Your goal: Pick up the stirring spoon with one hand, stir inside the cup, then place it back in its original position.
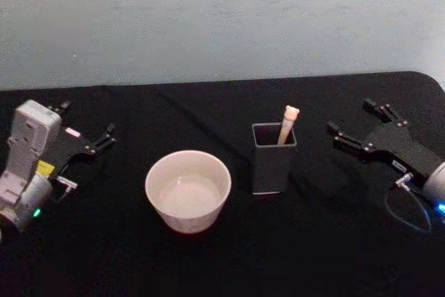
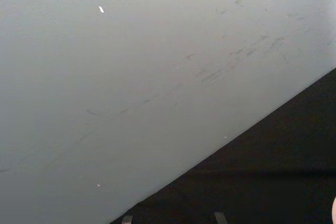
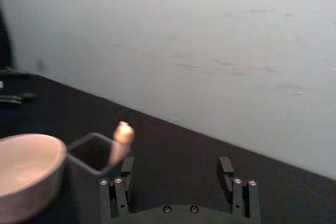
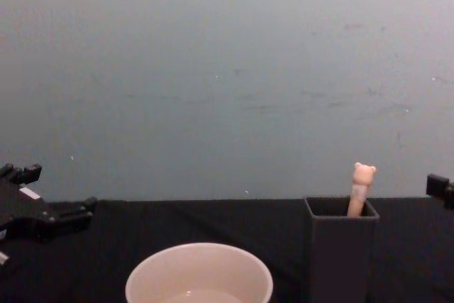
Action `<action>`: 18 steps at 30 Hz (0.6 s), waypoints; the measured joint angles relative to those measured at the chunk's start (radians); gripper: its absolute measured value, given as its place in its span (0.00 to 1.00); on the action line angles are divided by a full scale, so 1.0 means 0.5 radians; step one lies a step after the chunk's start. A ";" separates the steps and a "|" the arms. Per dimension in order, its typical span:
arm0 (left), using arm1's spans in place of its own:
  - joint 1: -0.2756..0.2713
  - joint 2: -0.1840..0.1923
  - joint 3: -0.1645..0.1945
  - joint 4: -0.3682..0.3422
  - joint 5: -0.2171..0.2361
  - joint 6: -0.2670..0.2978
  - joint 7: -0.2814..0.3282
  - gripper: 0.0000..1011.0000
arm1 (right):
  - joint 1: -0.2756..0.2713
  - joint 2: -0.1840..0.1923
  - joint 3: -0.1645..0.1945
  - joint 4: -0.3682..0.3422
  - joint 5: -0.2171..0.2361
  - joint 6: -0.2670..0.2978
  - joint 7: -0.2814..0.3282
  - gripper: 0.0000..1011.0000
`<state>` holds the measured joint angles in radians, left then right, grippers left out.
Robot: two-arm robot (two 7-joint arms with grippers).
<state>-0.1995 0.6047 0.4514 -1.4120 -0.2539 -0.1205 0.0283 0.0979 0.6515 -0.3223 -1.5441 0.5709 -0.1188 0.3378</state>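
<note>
As the stirring spoon (image 1: pixel 288 123) stands in the holder (image 1: pixel 272 165), the head view shows left gripper (image 1: pixel 87 122) and right gripper (image 1: pixel 351 117) spread.

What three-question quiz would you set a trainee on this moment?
1. True or false: the stirring spoon stands in the dark square holder, bear head up.
2. Which stands nearer the right claw, which is to the right of the holder? A: the cream-white cup. B: the holder.
3. Fill in: the left claw, left of the cup, and the right claw both have fingers ____ and hold nothing.
Key: 1 true; 2 B; 3 open.
</note>
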 joint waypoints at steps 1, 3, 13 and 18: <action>0.000 0.000 0.000 0.000 0.000 0.000 0.000 0.99 | -0.002 0.003 0.006 -0.003 0.035 0.008 0.041 0.99; 0.000 0.000 0.000 0.000 0.000 0.000 0.000 0.99 | -0.003 0.006 0.012 -0.004 0.089 0.023 0.120 0.99; 0.000 0.000 0.000 0.000 0.000 0.000 0.000 0.99 | 0.151 -0.072 -0.050 0.136 0.186 0.142 0.442 0.99; 0.000 0.000 0.000 0.000 0.000 0.000 0.000 0.99 | 0.264 -0.150 -0.106 0.245 0.150 0.175 0.501 0.99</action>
<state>-0.1995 0.6047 0.4514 -1.4119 -0.2539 -0.1205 0.0283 0.2301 0.5764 -0.3751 -1.4217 0.6460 -0.0313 0.5885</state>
